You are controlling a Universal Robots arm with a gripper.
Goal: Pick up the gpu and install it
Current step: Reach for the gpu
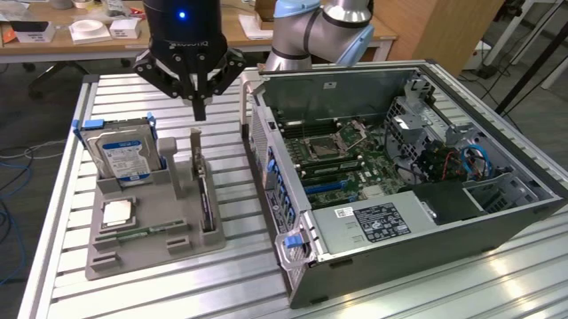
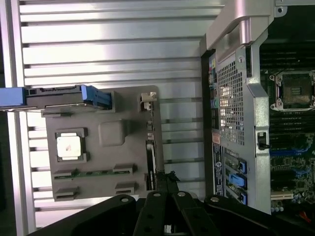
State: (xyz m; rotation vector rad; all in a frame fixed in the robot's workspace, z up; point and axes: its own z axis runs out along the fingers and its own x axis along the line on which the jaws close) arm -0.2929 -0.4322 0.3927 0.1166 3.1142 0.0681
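Fingers pressed together and holding nothing, the black gripper (image 1: 199,111) hung over the grey parts holder (image 1: 169,247) on the slatted metal table (image 1: 239,282). Directly below its fingertips stood the gpu (image 1: 207,207), a thin dark card set on edge in a slot of the holder and untouched by the tool. In the wrist view the closed tips (image 2: 165,178) lay over one end of that card (image 2: 149,156), seen edge-on as a narrow dark strip. How much air remained between tips and card could not be told.

Off to one side of the gripper, on the exterior view's left, the hard drive (image 1: 124,151) with its blue-and-white label stood upright in the same holder, well apart from the fingers. A square processor chip (image 1: 117,212) and a narrow green memory stick (image 1: 149,231) lay flat in their recesses nearby (both also away from the tool). On the gripper's other side, just beside the holder, the open computer case (image 1: 497,222) lay with its motherboard (image 1: 342,156) exposed.
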